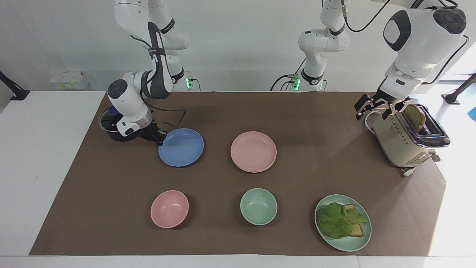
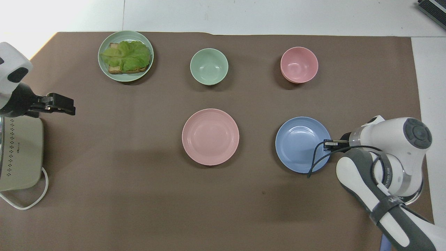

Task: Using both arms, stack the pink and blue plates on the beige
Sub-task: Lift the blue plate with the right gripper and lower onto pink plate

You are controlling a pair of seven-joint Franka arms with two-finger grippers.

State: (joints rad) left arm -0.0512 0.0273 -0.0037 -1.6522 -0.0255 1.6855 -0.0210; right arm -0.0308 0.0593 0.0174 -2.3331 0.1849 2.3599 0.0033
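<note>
The blue plate lies toward the right arm's end of the desk, on the brown mat. Being round, it has no long axis; it faces up, and its rim on the side of the jaws looks slightly lifted. The right gripper has its jaws clamped on that rim, at the edge next to the dark pot. The right arm bends down low, its wrist slanting toward the plate with the hand pointing nearly straight down at the desk.

The pink plate sits flat, face up, near the middle of the mat beside the blue one. A pale rim shows under its edge farthest from the robots, as of a second plate beneath it.

The left gripper hangs in the air over the mat just beside the toaster, jaws apart and holding nothing. The left arm stands tall above it, its wrist tilted downward.

Farther from the robots lie a pink bowl, a green bowl and a green plate with lettuce and toast.
</note>
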